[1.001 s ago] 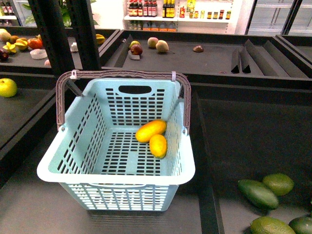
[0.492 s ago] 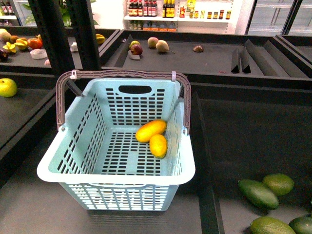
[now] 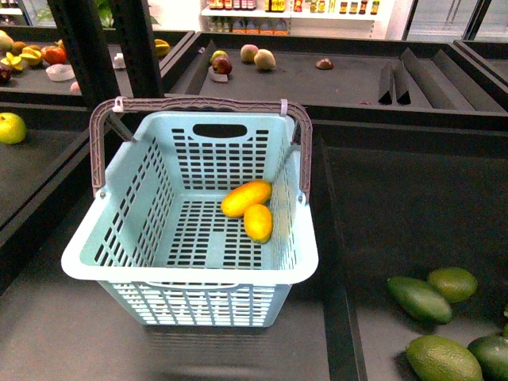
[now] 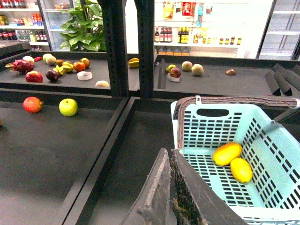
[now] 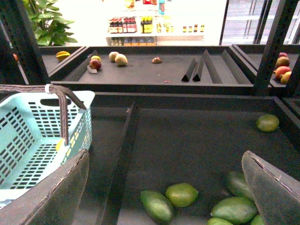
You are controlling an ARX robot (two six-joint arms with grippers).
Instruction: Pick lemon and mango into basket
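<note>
The pale turquoise basket [image 3: 190, 274] stands in the middle of the dark display bin, handles up at its far side. The elongated yellow-orange mango [image 3: 246, 198] and the plumper lemon [image 3: 258, 222] lie touching on its floor near the right wall. Neither gripper shows in the front view. In the left wrist view my left gripper [image 4: 169, 152] is shut and empty, beside the basket [image 4: 211, 129], with the mango [image 4: 227, 153] and lemon [image 4: 241, 169] inside. My right gripper [image 5: 165, 154] is open and empty above green fruits, with the basket [image 5: 23, 131] off to one side.
Several dark green oval fruits [image 3: 421, 299] lie at the front right, also in the right wrist view [image 5: 183, 194]. A raised divider [image 3: 333, 262] runs beside the basket. Black posts [image 3: 87, 55] stand at the back left. A yellow-green apple [image 3: 11, 128] lies far left.
The front view has shifted slightly, with the scene sitting a little higher. The basket, mango and lemon lie as before.
</note>
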